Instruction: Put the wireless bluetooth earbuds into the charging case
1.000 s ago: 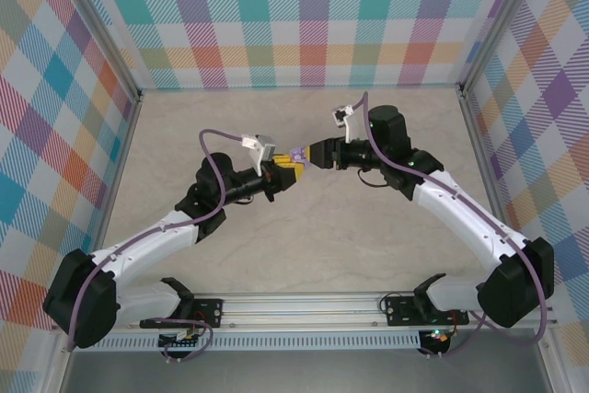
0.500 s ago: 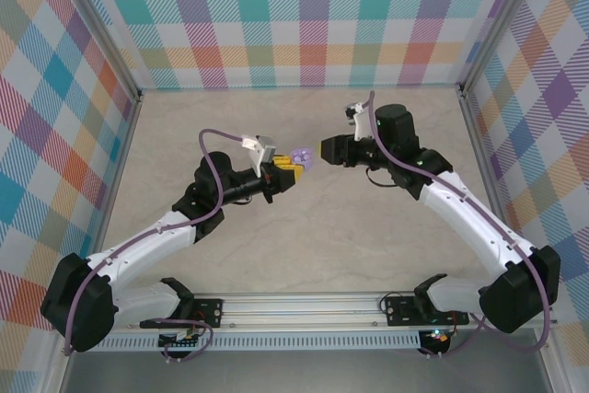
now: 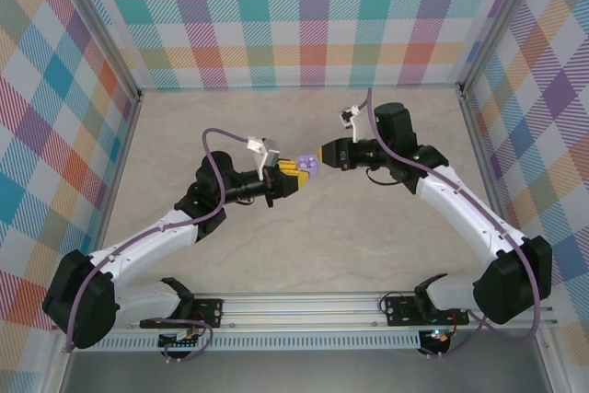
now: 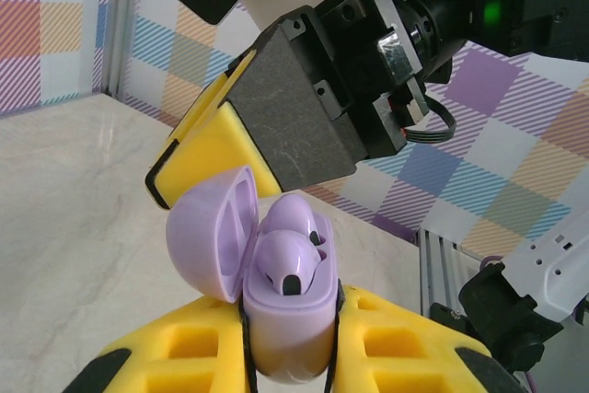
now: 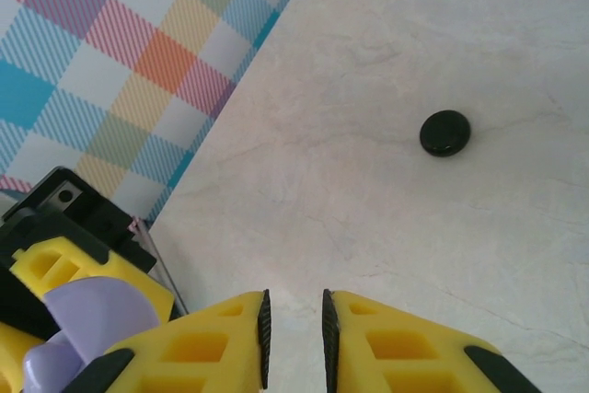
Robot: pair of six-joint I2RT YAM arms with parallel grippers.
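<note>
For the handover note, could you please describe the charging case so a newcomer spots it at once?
Look where both arms' tips nearly meet over the table. The left gripper holds the charging case: a small lavender shell, lid hinged open, unlike the loose black disc.

Frame centre, top view: my right gripper (image 3: 321,153) stands just beside the charging case (image 3: 310,165) clamped in my left gripper (image 3: 299,170); I find no passage between them. Open table (image 3: 368,236) lies below and above both arms. Right wrist view, upper right: one black disc (image 5: 445,132) on the surface, free room around it.
</note>
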